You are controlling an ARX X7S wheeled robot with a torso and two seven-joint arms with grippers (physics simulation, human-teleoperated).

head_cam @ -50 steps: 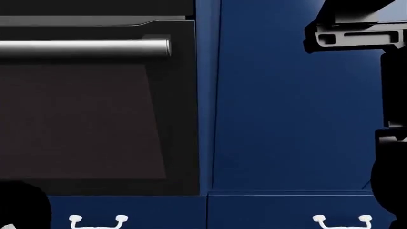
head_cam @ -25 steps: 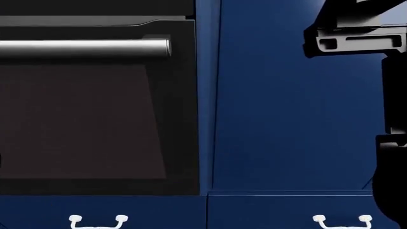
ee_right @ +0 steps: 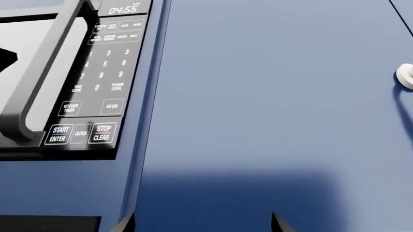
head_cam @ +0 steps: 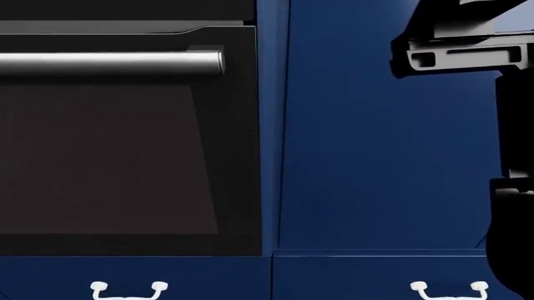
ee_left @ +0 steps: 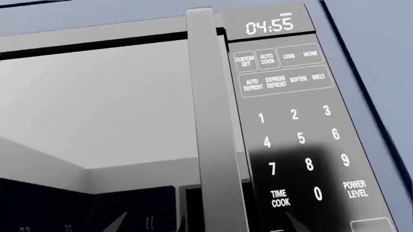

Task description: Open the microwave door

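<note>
So far nothing of the job looks done: the microwave door (ee_left: pixel 110 106) sits flush in its frame, with no gap showing along the edge beside the keypad (ee_left: pixel 293 125). Reaching the handle, gripping it and swinging the door out are all, by my reading, left to do.

The microwave fills the left wrist view. Its door takes the left and centre of that frame, a pale grey window that mirrors the room. A tall grey handle (ee_left: pixel 213 125) runs from the top centre down to the bottom edge, just beside the black keypad on the right, whose clock reads 04:55. A soft dark shadow lies over the lower keys. In the right wrist view the same handle (ee_right: pixel 45 77) slants across the upper left corner, with the keypad beside it and the START and STOP buttons at its foot; blue cabinet (ee_right: pixel 271 96) panel fills the rest, and a white knob (ee_right: pixel 405 76) sits at the right edge.

The head view misses the microwave; it shows an oven (head_cam: pixel 125 156) at left with its horizontal bar, blue cabinets, and the right arm (head_cam: pixel 463 53) dark at the upper right.

Neither set of fingers is plainly seen. Two dark tips poke up at the bottom of the right wrist view, set apart and grasping nothing, so that pair looks released. For the left I cannot tell.
</note>
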